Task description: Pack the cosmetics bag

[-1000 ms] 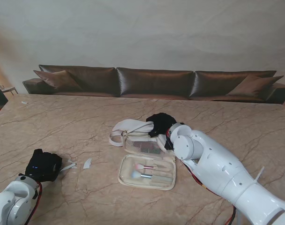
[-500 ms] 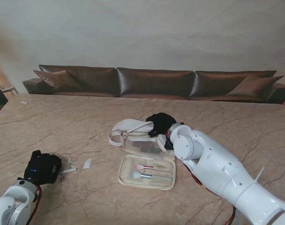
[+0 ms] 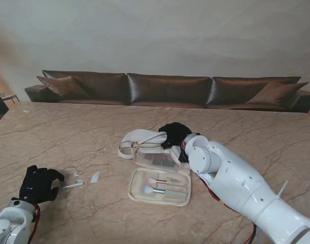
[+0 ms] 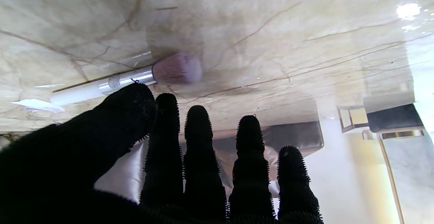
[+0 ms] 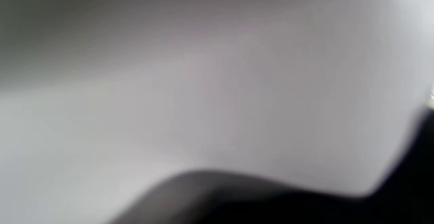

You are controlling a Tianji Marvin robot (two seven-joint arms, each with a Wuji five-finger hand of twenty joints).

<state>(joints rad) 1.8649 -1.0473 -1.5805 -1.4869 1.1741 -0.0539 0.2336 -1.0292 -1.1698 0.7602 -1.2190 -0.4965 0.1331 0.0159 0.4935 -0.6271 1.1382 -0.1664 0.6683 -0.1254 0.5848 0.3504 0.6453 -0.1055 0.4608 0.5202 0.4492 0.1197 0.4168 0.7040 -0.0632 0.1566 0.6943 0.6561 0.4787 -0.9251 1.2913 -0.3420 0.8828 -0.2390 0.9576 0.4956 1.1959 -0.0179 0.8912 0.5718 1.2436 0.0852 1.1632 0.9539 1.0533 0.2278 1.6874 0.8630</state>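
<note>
The beige cosmetics bag (image 3: 160,200) lies open at mid-table with several brushes (image 3: 156,186) in its near half. My right hand (image 3: 174,134), in a black glove, sits bunched on the bag's white far flap (image 3: 142,136); the right wrist view is only a grey-white blur. A loose makeup brush (image 3: 73,185) with a white handle lies on the table to the bag's left. My left hand (image 3: 37,184) is just left of it, open and holding nothing. In the left wrist view the brush (image 4: 176,68) lies just past the thumb tip (image 4: 130,102), apart from the spread fingers (image 4: 200,142).
Two small white scraps (image 3: 95,177) lie on the marble table (image 3: 68,137) between the brush and the bag. A brown sofa (image 3: 167,89) runs along the table's far edge. My right forearm (image 3: 231,178) crosses the table right of the bag.
My left hand has drawn back toward me and to the left, leaving the brush lying on the table. The right arm and the bag have not moved.
</note>
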